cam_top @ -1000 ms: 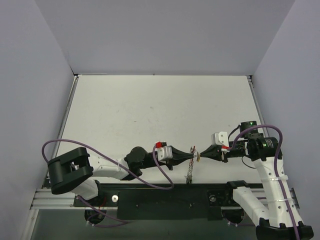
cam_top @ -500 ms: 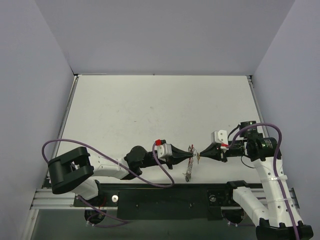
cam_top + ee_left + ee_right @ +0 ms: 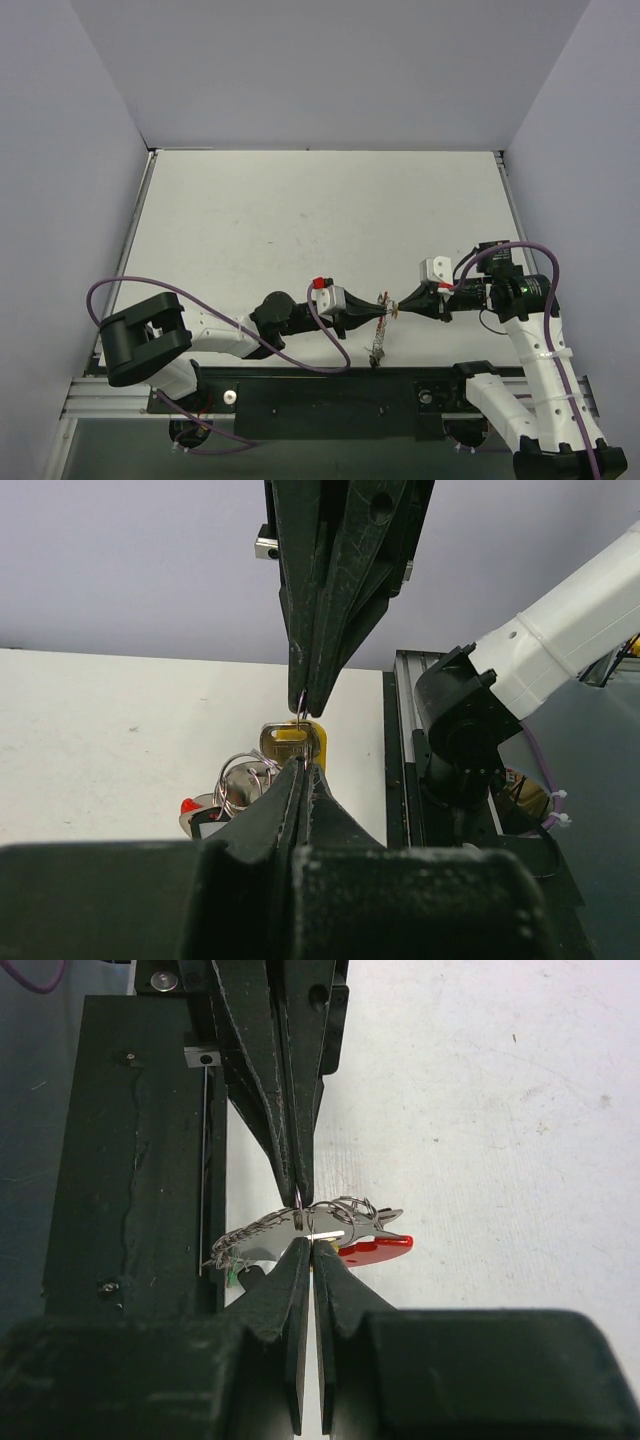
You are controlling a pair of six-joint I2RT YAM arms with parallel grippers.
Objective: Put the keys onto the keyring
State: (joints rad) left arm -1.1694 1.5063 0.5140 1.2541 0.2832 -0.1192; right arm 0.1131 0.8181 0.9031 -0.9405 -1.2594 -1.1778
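Observation:
Just above the table's near edge, my left gripper (image 3: 385, 313) and right gripper (image 3: 398, 303) meet tip to tip, both shut. The left gripper (image 3: 300, 765) pinches the thin silvery keyring (image 3: 240, 778), and the chain (image 3: 378, 342) hangs down from it. The right gripper (image 3: 313, 1245) is shut on the yellow key (image 3: 297, 742), held against the ring wire at the left fingertips (image 3: 298, 1196). A red key (image 3: 378, 1247) hangs on the bunch, beside the chain (image 3: 250, 1235). A black head (image 3: 205, 830) and a green bit (image 3: 232, 1278) peek out below.
The black base rail (image 3: 330, 395) runs along the near edge right under the bunch. Purple cables (image 3: 300, 362) loop beside the left arm. The right arm's base (image 3: 465, 740) stands at the table's near right corner. Grey walls enclose the white table (image 3: 320, 220).
The right gripper has shifted slightly farther from the near edge, and the left tip followed. The dangling chain swung left and came back. Both grips hold.

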